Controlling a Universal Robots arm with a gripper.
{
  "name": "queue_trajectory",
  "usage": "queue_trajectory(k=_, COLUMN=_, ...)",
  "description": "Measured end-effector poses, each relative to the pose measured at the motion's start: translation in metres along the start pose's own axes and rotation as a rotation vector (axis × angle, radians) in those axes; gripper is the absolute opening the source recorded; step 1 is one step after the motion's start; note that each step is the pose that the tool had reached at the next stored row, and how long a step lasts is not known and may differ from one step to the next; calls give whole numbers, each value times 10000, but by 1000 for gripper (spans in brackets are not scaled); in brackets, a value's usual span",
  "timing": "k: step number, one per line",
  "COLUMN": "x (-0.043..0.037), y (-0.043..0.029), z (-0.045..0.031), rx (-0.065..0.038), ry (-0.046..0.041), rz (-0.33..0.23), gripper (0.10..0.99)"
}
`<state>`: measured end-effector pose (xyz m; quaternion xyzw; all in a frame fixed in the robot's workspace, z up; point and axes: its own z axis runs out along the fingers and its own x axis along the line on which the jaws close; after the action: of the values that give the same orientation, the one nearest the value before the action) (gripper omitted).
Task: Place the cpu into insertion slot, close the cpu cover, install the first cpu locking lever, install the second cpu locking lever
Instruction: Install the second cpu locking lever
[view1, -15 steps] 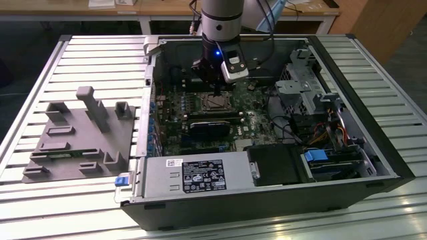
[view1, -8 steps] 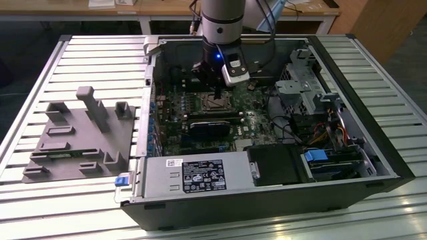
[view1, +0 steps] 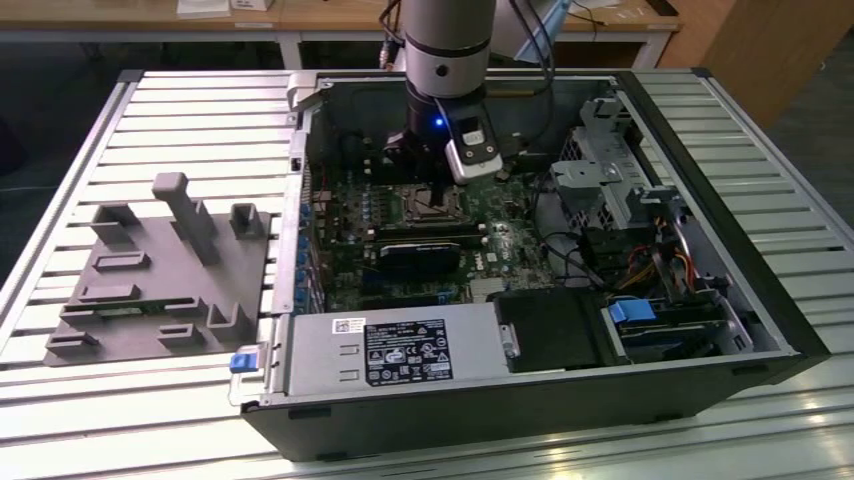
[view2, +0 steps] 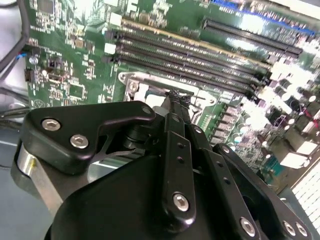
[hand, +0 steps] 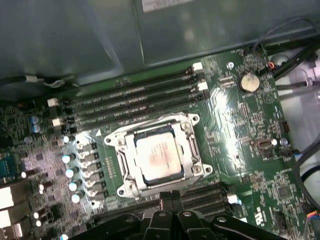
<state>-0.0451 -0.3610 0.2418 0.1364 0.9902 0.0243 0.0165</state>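
Computer case (view1: 534, 400): open on the slatted desk (view1: 80, 180), with my arm reaching down into it. Its walls and the drive cage stand close around my wrist, so a wide swing could, I judge, strike metal or snag a cable.
Motherboard (hand: 240, 130): green, directly beneath my pincer. Capacitors and memory slots (hand: 135, 95) crowd the socket on the side away from my pincer, and a slip toward them could scrape or bend something.
My pincer (hand: 169, 199): black, fingers drawn together to a narrow tip, hovering just beside the socket's near edge. Nothing is pinched between them.
Insertion slot (hand: 124, 176): square, silvery-rimmed, just ahead of my pincer tip. Pushing down off-centre here could, in my judgement, jam the frame or stress the fine contacts under the chip.
Cpu cover (hand: 186, 131): thin bright metal frame, apparently lying flat around the chip. If it is not fully seated, a lever could catch on it.
Cpu (hand: 157, 156): dull silver-grey square with a pale sheen, seated level in the slot, in front of my pincer.
Locking levers: too fine to separate from the frame, so I cannot say whether either is latched.
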Motion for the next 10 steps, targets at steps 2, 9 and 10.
queue_trajectory(k=2, x=-11, y=-39, z=-1, rx=-16, ry=4, rz=0, gripper=102)
queue_trajectory(k=9, x=-37, y=-137, z=29, rx=-38, ry=95, rz=6, gripper=102)
queue_trajectory(k=10, x=-37, y=-138, z=30, rx=-36, ry=97, rz=7, gripper=102)
